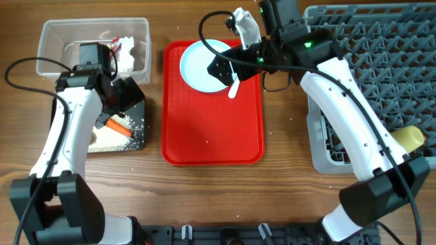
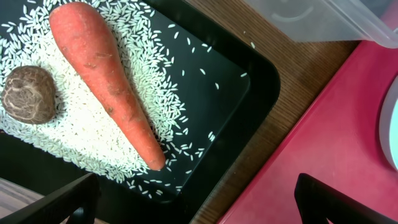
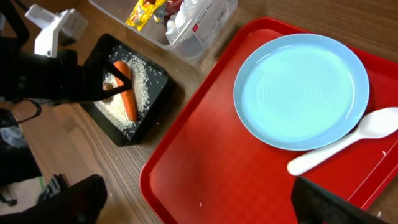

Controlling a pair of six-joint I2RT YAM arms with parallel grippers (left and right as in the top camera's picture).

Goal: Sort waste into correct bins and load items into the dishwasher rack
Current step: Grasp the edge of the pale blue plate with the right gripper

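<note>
Over the red tray (image 3: 249,180) the right gripper (image 3: 196,186) hangs with its fingers spread wide above the white spoon (image 3: 348,140), which lies against the rim of the pale-blue plate (image 3: 301,90). It would be best, I judge, to pinch the handle's free end, clear of that rim. The left gripper (image 2: 196,199), likewise spread, hovers over the black tray (image 2: 230,81), which holds the carrot (image 2: 106,81), rice (image 2: 62,137) and brown lump (image 2: 28,93). The clear tub (image 1: 54,34) holds wrappers (image 3: 146,11) and tissue (image 1: 129,54).

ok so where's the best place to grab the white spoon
Probably the handle of the white spoon, near its free end, coming straight down and closing across it. That end lies flat on bare red tray, while the bowl end sits by the blue plate.
</note>
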